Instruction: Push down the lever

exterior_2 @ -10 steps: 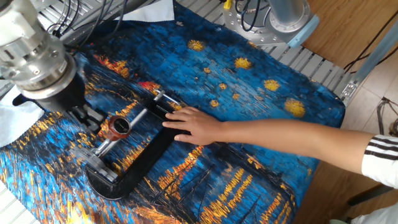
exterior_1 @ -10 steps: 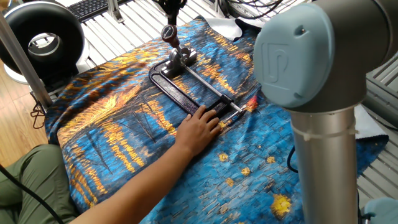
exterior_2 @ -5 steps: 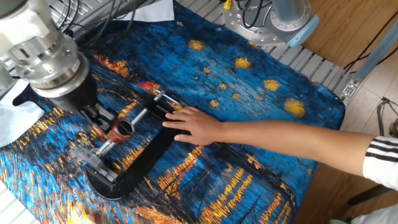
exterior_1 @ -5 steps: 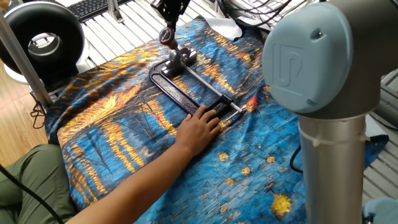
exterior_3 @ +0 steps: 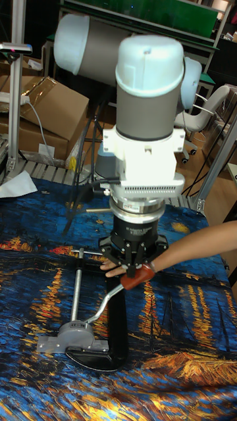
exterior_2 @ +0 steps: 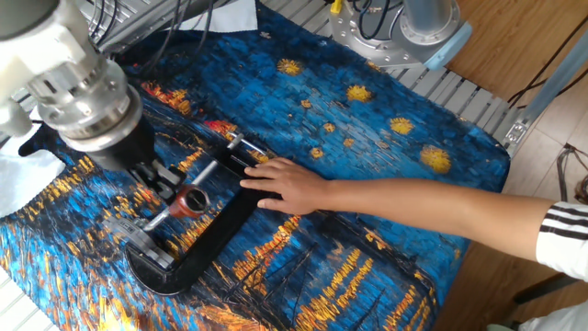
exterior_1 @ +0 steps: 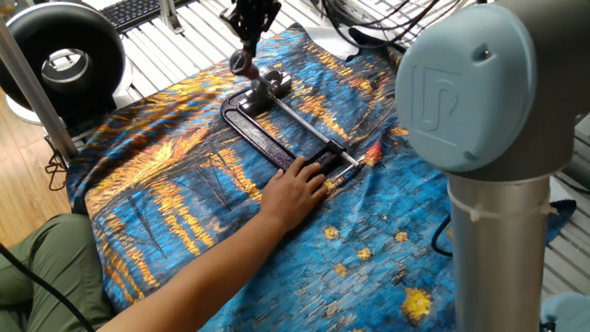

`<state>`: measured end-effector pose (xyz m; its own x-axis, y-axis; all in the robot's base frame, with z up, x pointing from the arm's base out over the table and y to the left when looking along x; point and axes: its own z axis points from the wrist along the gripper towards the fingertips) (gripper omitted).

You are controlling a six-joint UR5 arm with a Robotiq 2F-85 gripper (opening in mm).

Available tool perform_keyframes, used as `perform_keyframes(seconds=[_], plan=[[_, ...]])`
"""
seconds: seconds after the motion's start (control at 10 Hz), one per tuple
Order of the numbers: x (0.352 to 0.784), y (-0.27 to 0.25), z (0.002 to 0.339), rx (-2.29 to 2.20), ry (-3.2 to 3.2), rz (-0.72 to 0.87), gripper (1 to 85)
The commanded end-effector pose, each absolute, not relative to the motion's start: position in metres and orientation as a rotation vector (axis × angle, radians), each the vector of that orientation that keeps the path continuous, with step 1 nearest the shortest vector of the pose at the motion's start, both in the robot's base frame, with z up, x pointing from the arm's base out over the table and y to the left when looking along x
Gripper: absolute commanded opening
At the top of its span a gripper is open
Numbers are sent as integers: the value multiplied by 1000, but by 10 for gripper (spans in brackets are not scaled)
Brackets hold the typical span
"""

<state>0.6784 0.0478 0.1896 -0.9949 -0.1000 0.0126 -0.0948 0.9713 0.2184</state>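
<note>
**Gripper bears on the lever's red knob**

Since a second ago, the gripper (exterior_2: 158,175) has slid lower and rightward in the other fixed view, and the lever (exterior_2: 175,208) has tipped with it: its reddish-brown knob (exterior_2: 192,199) now sits lower in the frame than before. From one fixed view, the knob (exterior_1: 241,63) has shifted down in the upper centre of the picture. The person's hand (exterior_2: 285,185) and the black clamp frame (exterior_2: 204,241) have not moved.

At this moment the gripper's dark fingers (exterior_3: 133,258) sit right at the knob (exterior_3: 137,276) in the tall fixed view, apparently touching it from above. They are closed, though the wrist hides them in the other fixed view, and they are small and dark in one fixed view. Nothing shows them wrapped around the knob.

From the knob, the lever (exterior_3: 105,303) runs down and left as a slim curved arm to a grey metal block (exterior_3: 74,338) at the lower left of the tall fixed view. A long silver rod (exterior_3: 76,286) rises from that block toward the hand (exterior_3: 115,267). All of this lies on a blue and orange painted cloth (exterior_2: 367,138) spread over the table, left of centre in the other fixed view. The hand (exterior_1: 295,192) lies flat on the end of the clamp frame (exterior_1: 263,143) farthest from the block.
</note>
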Motion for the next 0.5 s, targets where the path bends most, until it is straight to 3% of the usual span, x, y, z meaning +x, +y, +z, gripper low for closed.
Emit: perform_keyframes(seconds=[0.0,0.4], plan=[[687,66,173,135,-3128,-377,10],[693,80,156,128,-3146,-381,10]])
